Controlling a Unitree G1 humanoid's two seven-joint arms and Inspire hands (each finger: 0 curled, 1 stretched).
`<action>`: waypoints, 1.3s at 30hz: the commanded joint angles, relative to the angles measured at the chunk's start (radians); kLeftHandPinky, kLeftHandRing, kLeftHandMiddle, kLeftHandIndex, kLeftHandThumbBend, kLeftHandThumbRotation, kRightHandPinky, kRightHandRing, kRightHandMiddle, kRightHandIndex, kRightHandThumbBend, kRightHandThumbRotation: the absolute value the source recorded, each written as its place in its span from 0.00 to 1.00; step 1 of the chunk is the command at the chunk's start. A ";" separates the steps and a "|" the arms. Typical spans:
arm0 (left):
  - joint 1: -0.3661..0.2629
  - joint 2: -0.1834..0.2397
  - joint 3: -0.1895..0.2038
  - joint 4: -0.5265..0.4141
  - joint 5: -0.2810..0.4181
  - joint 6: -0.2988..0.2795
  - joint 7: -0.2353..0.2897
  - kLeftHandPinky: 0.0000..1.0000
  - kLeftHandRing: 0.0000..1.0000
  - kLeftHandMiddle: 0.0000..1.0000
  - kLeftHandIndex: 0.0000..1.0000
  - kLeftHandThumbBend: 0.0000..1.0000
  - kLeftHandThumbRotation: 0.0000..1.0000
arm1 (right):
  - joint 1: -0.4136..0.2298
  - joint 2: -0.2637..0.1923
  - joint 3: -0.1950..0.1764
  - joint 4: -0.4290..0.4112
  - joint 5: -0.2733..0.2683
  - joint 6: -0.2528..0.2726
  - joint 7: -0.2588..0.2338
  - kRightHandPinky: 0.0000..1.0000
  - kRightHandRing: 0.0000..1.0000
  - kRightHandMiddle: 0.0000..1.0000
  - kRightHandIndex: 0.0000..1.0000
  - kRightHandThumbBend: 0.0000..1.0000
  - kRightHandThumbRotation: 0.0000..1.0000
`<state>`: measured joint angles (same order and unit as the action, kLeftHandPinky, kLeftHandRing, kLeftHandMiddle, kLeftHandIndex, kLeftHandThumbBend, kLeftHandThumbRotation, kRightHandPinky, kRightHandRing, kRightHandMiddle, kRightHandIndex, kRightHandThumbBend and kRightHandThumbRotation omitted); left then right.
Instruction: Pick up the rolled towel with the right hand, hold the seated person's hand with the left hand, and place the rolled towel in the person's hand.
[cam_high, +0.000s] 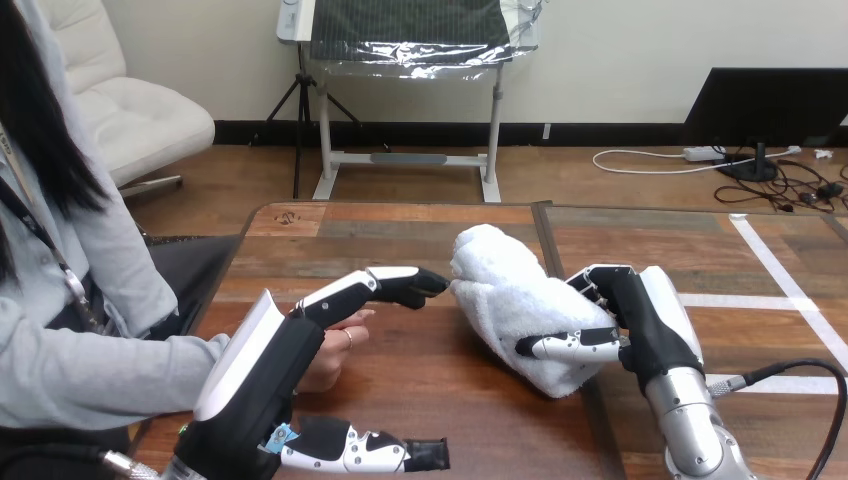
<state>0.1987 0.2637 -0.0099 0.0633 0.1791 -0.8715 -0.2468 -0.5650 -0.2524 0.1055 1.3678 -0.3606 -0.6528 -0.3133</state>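
The white rolled towel (505, 300) is at the middle of the wooden table (420, 225), low over it or resting on it; I cannot tell which. My right hand (640, 320) grips it from the right, thumb across its near face and fingers curled behind it. My left hand (265, 365) reaches in from the lower left with nearly straight fingers (385, 285) whose tips are in the air, short of the towel's left side. Its thumb (365, 452) lies apart near the front edge. The person's hand (340, 345) rests on the table under those fingers, partly hidden by my palm; nothing is curled round it.
The person sits at the table's left side, with a grey-sleeved forearm (90, 375) reaching in along the near left edge. White tape lines (775, 265) cross the table's right part. A seam (545, 235) runs down the tabletop behind the towel.
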 joint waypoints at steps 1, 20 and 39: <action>-0.020 0.023 0.026 -0.051 0.024 0.009 0.025 0.72 0.72 0.76 0.74 1.00 0.14 | -0.036 0.006 0.003 -0.028 -0.007 -0.036 -0.025 0.26 0.30 0.39 0.44 0.82 0.00; -0.007 0.094 0.062 -0.040 0.134 0.042 0.063 0.74 0.77 0.80 0.80 1.00 0.13 | -0.037 0.016 0.007 -0.026 -0.030 -0.044 -0.042 0.26 0.30 0.39 0.44 0.83 0.00; -0.029 0.149 0.071 0.041 0.200 0.053 0.119 0.84 0.89 0.91 0.91 1.00 0.13 | -0.039 0.017 0.028 -0.025 -0.064 -0.036 -0.079 0.25 0.29 0.39 0.44 0.83 0.00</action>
<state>0.2244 0.3872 0.0432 0.0750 0.3640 -0.8236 -0.1587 -0.5634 -0.2383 0.1246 1.3678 -0.4183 -0.6716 -0.3658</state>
